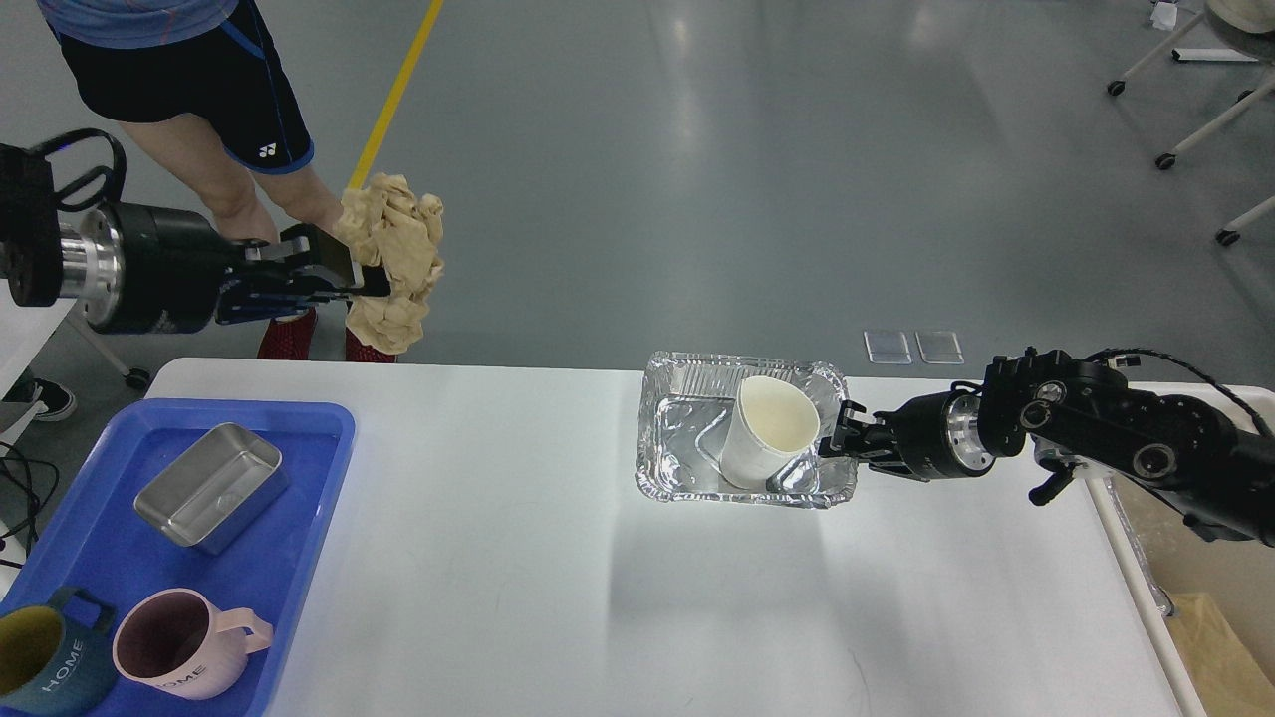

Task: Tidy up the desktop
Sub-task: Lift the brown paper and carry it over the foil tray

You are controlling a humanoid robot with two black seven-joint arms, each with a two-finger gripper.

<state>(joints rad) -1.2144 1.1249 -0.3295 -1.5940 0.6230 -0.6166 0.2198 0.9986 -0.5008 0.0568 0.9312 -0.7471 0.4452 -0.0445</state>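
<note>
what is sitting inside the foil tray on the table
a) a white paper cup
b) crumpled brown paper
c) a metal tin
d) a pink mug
a: a white paper cup leans inside the foil tray, while the pink mug and the metal tin sit in the blue tray, and the left gripper holds the crumpled brown paper up off the table.

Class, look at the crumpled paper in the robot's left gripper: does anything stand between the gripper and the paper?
Nothing visible does. The left gripper is shut on the crumpled paper, held up beyond the desktop's far edge.
</note>
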